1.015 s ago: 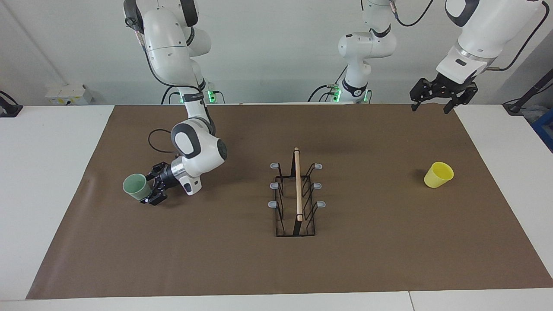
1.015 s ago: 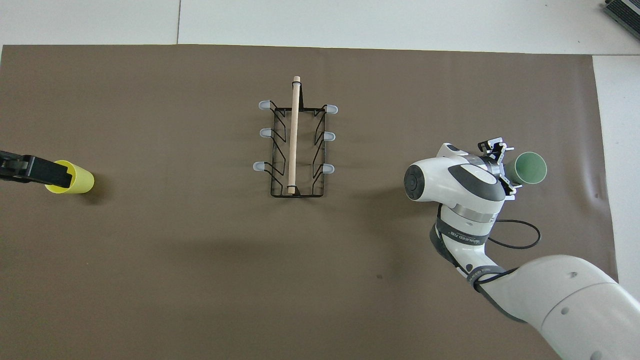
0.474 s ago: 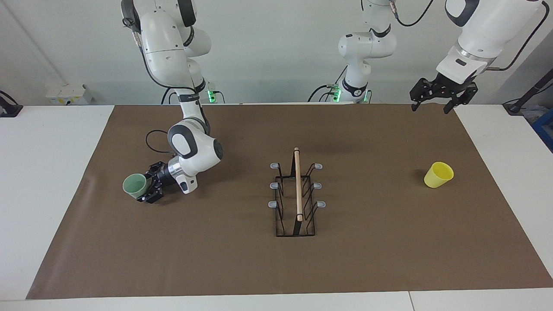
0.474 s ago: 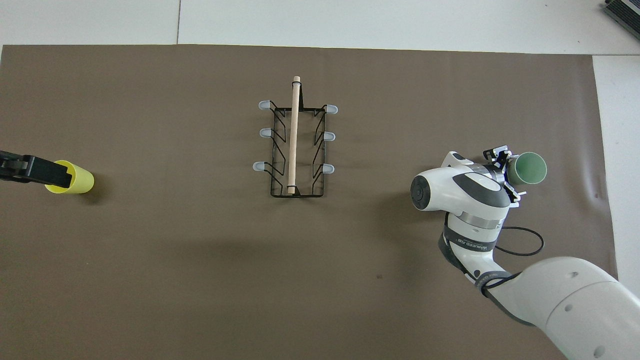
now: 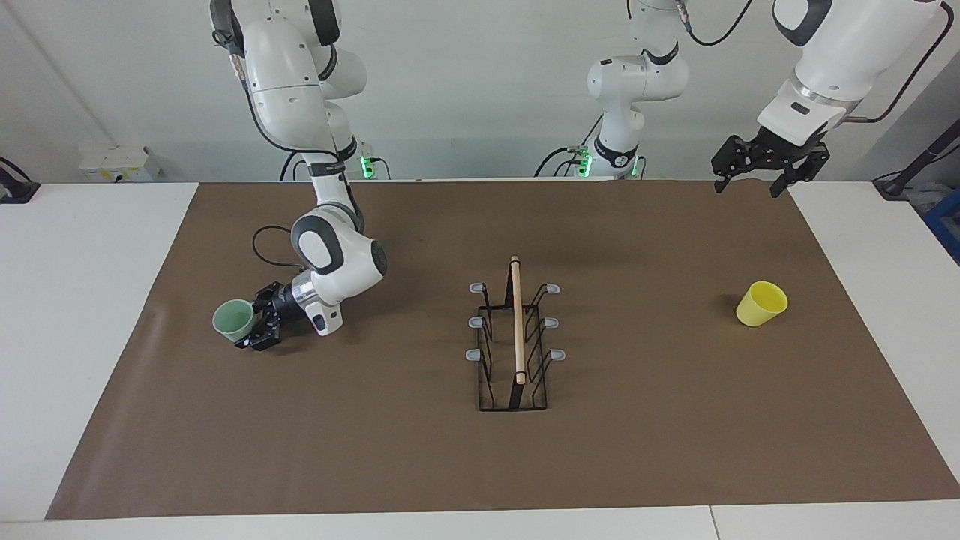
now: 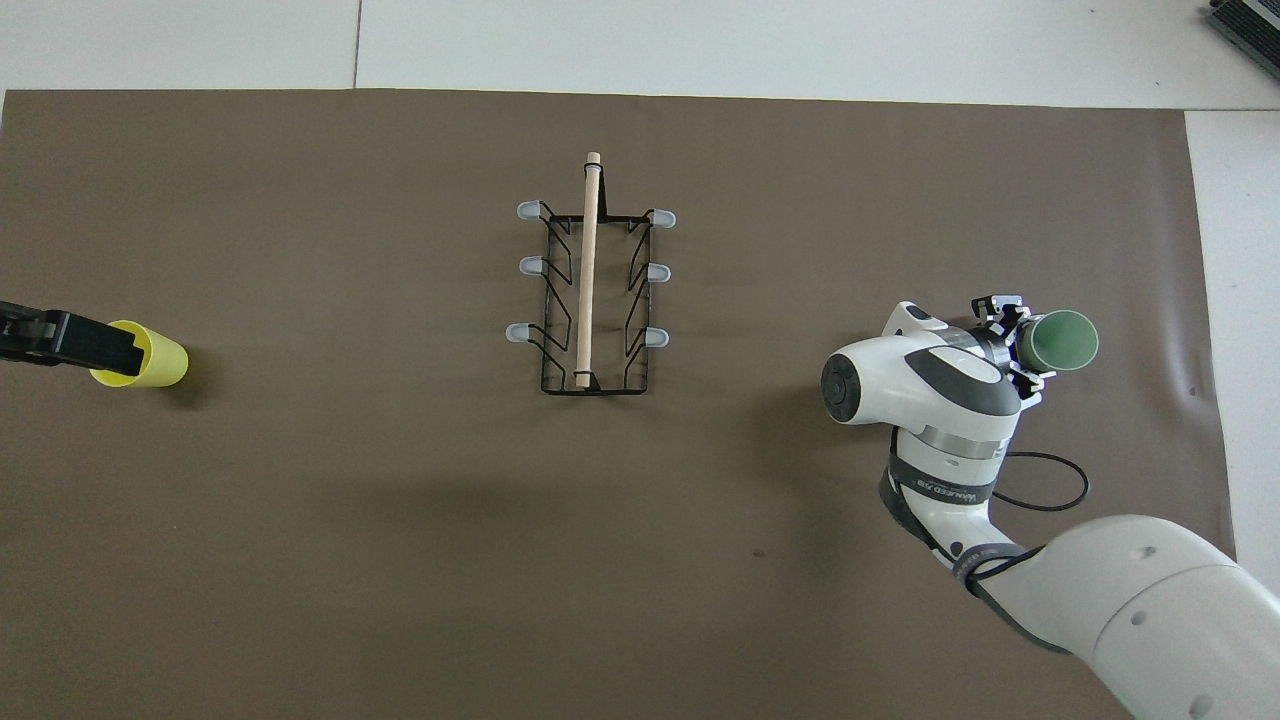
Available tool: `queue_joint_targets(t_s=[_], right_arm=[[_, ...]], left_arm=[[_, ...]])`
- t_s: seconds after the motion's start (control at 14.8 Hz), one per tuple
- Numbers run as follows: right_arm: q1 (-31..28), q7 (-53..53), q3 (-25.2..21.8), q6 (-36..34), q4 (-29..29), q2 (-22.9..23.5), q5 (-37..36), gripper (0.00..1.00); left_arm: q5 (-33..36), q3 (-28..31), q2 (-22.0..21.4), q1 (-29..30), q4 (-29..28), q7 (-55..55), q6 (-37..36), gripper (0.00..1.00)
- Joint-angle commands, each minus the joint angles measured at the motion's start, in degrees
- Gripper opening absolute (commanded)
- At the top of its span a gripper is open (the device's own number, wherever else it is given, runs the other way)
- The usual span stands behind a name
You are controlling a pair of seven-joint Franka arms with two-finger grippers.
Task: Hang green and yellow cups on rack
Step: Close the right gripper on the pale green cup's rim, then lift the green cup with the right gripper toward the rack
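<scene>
Green cup (image 5: pixel 232 320) (smooth tapered plastic) clamped in right pincer (image 5: pixel 253 327); left pincer (image 5: pixel 752 182) wide.

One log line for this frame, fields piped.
right gripper: shut on pale mint green plastic cup | left gripper: open, waiting | bright yellow plastic cup: on mat | black wire rack: bare

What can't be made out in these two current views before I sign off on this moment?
- Right gripper at the green cup: its fingers show on both sides of the cup, but how firm the hold is cannot be read.
- Yellow cup: the overhead view has the raised left gripper covering its rim.
- Left gripper: cut off by the overhead view's edge.
- Rack: its base wires under the rod are too thin to trace.
</scene>
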Motion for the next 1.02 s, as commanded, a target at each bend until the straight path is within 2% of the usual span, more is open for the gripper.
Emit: queue_joint_targets(t_s=[0.0,0.34,0.81,0.95], right_arm=[[-0.88,1.52,0.41,1.24,-1.81,-1.59,-1.99,0.00],[0.17,3.19,0.50,-0.51,0.29,-1.59,0.63,0.00],[-0.26,0.20,0.58,-0.60,6.45,-5.89,14.77,0.00],[-1.14,-1.72,0.50,0.10,9.16,-7.48,22.06,0.00]], left_arm=[[1.00,-0.67,-0.78,0.75,-0.83,-0.43,-0.42,1.00],[1.00,-0.67,-0.78,0.84,-0.83,-0.43,-0.42,1.00],[1.00,-0.67,-0.78,0.84,-0.74,-0.43,-0.42,1.00],[1.00,-0.76,-0.70,0.41,-0.74,-0.34,-0.07,1.00]])
